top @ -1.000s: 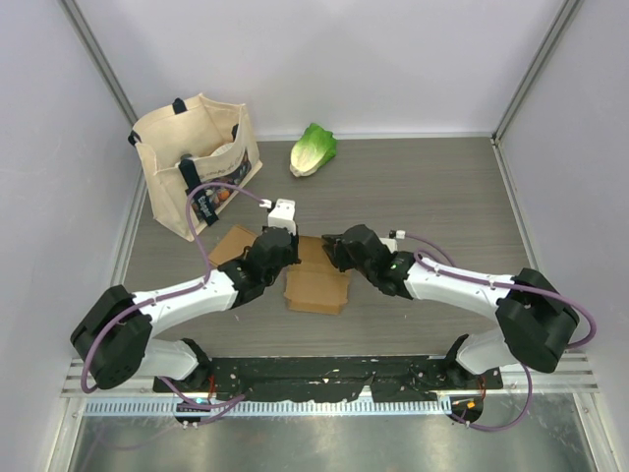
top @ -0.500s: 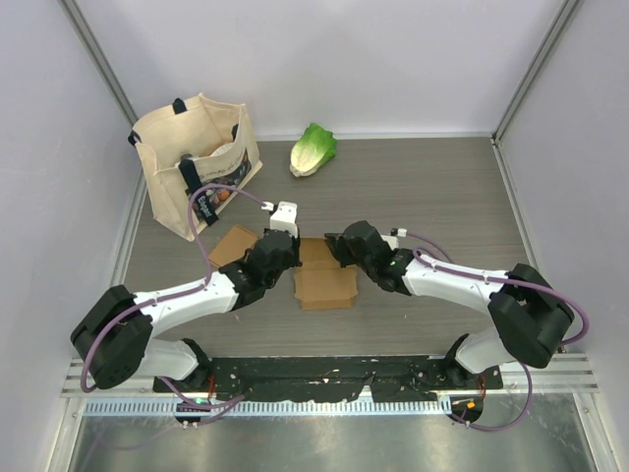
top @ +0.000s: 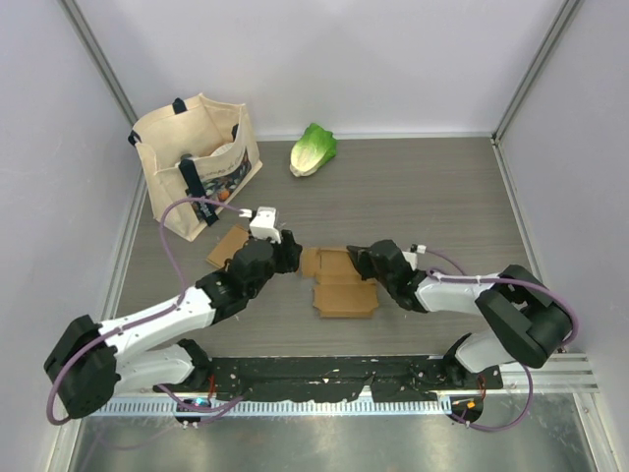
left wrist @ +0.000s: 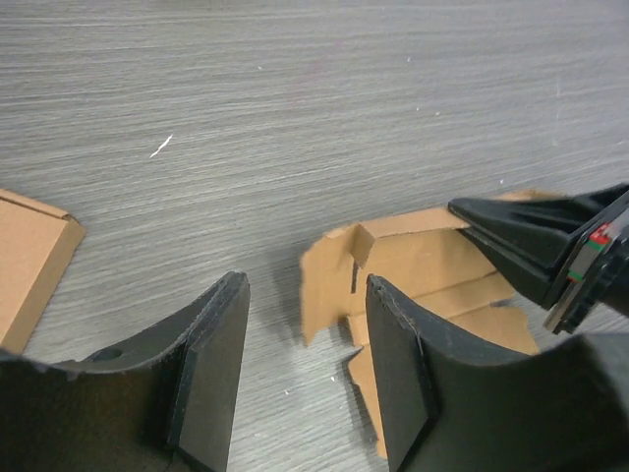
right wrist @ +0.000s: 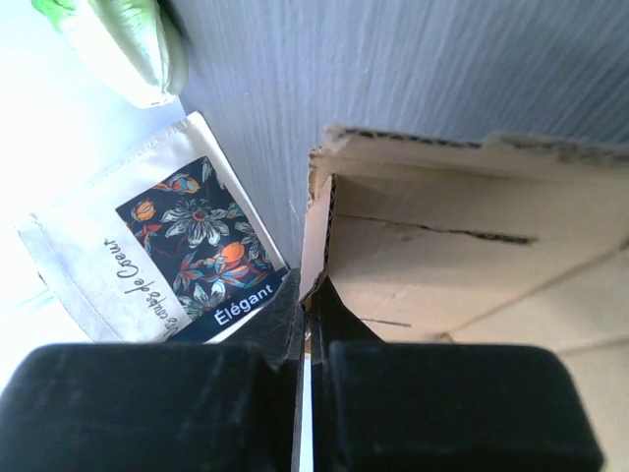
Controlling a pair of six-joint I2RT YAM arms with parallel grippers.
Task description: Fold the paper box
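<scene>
Top external view puts the paper box (top: 341, 287) at frame centre, partly folded. Your right gripper (top: 366, 264) pinches its back wall. Your left gripper (left wrist: 305, 364) gapes empty just left. Next, I'd say: grasp the left flap and raise it.

A: Paper box (top: 339, 285), how is it entered?
B: Brown corrugated card, matt; the fluted edges are recorded as rough.
A: Surface (top: 442, 197)?
B: Grey wood-grain finish, matt, faintly scratched.
A: Tote bag (top: 162, 133)?
B: Cream woven cloth, printed panel.
A: Left tool (left wrist: 305, 285), right tool (right wrist: 305, 305)?
B: Black matt plastic is listed for both.
</scene>
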